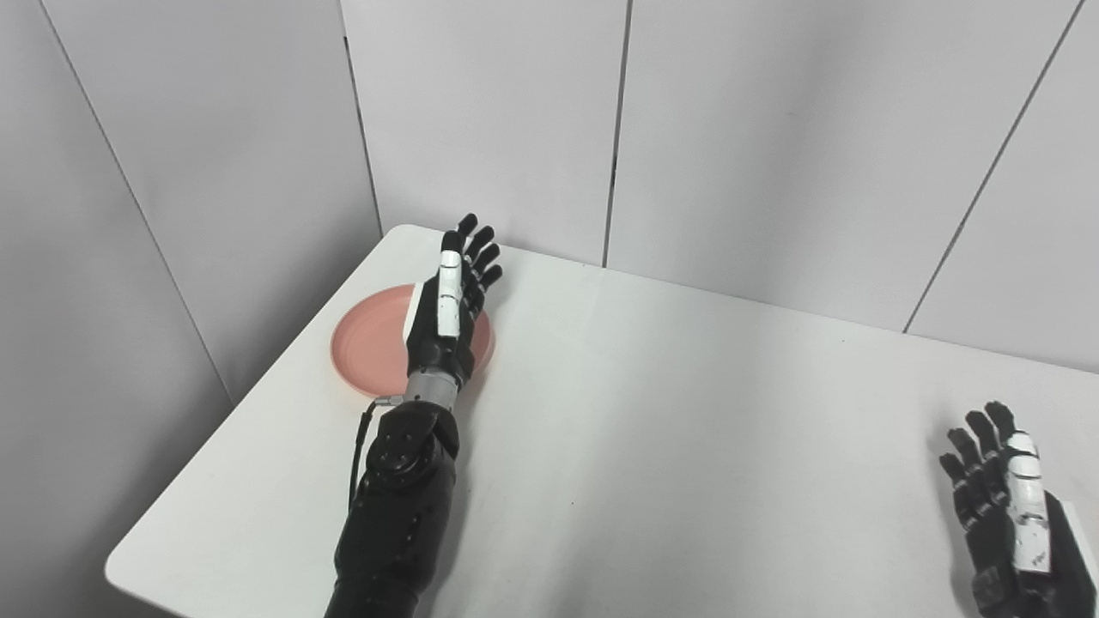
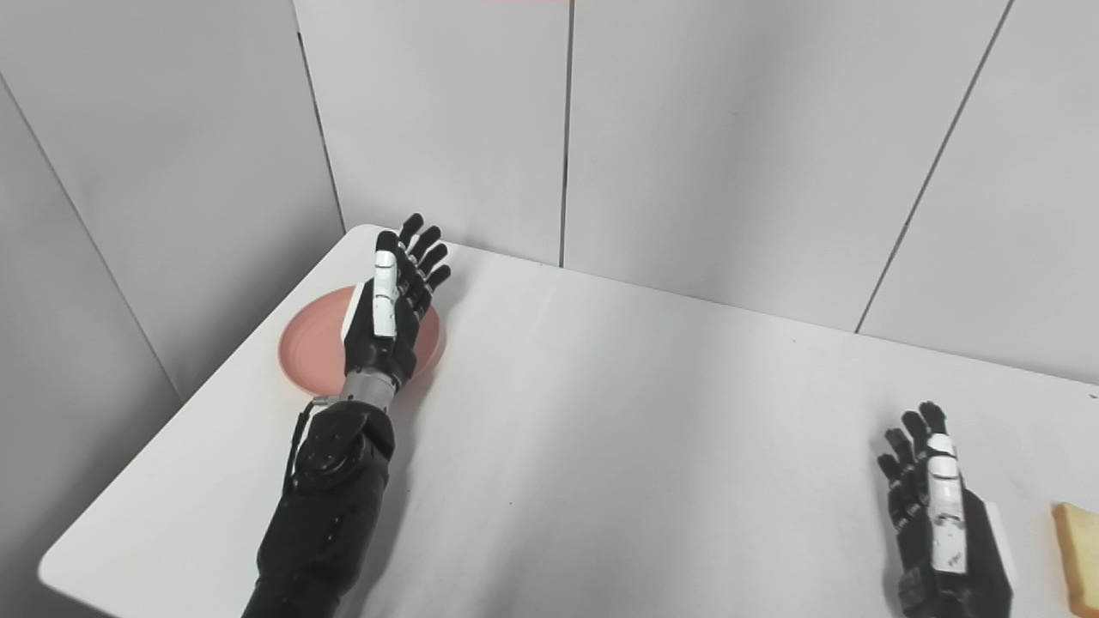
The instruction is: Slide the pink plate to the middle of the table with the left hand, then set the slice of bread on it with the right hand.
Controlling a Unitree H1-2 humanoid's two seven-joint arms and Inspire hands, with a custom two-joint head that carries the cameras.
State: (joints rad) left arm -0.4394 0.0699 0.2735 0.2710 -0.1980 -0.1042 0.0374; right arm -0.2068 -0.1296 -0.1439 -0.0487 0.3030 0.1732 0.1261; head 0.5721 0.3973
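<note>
With the plate [image 1: 365, 343] at the table's [image 1: 652, 429] far corner, left of frame centre, and your left hand [image 1: 446, 318] spread empty over its right side, press down flat before sliding rightward, keeping the open right hand [image 2: 936, 524] beside the bread [image 2: 1077, 549], lower right.

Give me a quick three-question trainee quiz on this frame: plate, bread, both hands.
1. True or false: the pink plate sits at the table's middle.
2. Which hand is over the plate: A) left hand B) right hand?
3. Fill in: the slice of bread lies on the ____, beside the right hand.

Key: 1 false, it is near the far left corner. 2 A. 3 table.
</note>
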